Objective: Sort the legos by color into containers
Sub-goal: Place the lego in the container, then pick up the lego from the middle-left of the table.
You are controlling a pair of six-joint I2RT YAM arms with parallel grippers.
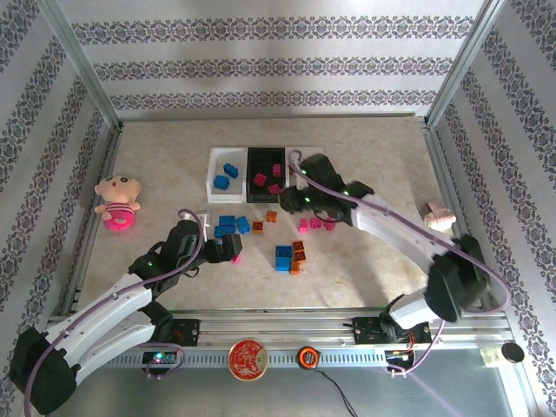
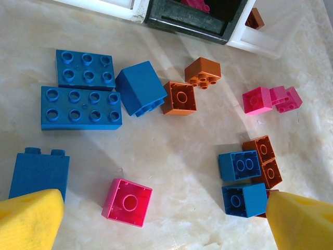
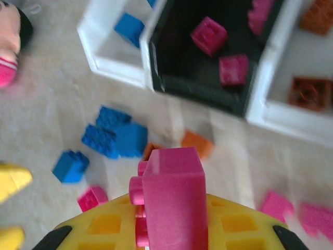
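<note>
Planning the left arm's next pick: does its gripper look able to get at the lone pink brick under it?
Probably yes. The left gripper is open above the pink brick, which lies apart from the other bricks. Only the blue brick to its left might get nudged.

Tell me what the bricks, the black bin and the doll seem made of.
Bricks: rigid moulded plastic, smooth with slight sheen, crisp studs. Black bin: likely hard plastic, thin straight walls. Doll: probably plush fabric, soft rounded shapes; texture too small to confirm.
</note>
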